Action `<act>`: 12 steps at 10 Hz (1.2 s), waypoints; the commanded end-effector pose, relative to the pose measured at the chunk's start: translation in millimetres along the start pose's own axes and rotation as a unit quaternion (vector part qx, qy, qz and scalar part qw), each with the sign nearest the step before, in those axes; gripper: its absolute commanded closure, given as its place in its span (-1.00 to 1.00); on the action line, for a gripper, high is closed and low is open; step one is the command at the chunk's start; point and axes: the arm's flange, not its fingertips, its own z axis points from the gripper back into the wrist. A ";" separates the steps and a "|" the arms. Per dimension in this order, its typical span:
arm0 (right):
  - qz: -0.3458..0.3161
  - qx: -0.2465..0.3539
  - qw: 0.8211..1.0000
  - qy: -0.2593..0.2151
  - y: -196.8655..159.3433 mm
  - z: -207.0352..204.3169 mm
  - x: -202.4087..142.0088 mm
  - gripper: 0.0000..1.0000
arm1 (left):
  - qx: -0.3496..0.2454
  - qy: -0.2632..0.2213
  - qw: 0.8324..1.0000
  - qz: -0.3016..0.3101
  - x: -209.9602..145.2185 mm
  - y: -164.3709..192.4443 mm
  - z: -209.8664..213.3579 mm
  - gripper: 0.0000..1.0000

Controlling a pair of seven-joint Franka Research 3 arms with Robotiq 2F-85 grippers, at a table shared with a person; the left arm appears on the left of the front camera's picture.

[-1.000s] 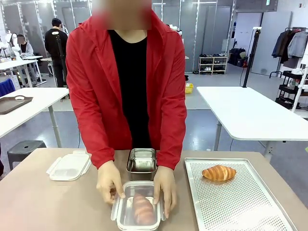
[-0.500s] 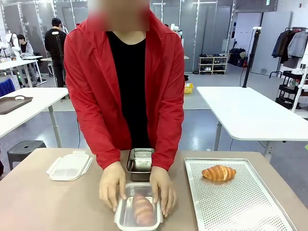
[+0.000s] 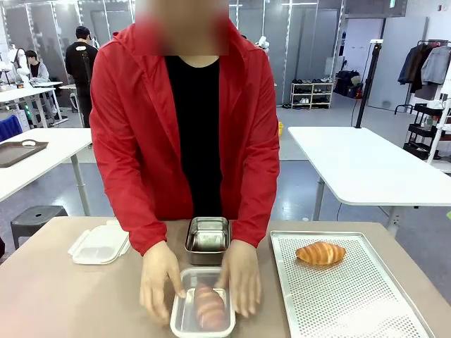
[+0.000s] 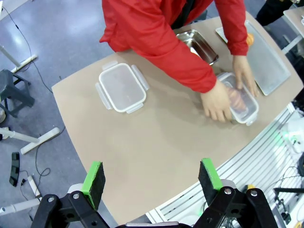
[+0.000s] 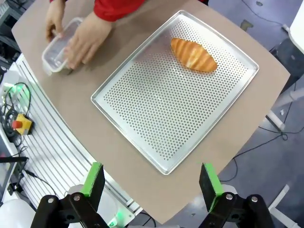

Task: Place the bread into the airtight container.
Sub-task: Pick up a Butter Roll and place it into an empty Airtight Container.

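While the person's hands are clamping the airtight container, probably sealing the bread inside, we are holding both jaws spread.

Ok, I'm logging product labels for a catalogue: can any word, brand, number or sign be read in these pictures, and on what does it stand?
No text can be read.
The clear container, white clip-lid container, steel box and perforated tray: no print shows.
The yellow button box: any marking is too small to read.
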 end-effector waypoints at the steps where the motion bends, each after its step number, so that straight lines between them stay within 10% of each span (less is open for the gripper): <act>1: 0.004 0.001 1.000 0.002 -0.4 -0.8 1.3 -1.00 | -0.002 -0.001 1.000 -0.003 1.6 -0.3 1.6 -1.00; 12: 0.004 0.001 1.000 0.002 -0.4 -0.8 1.3 -1.00 | -0.002 -0.001 1.000 -0.003 1.6 -0.3 1.6 -1.00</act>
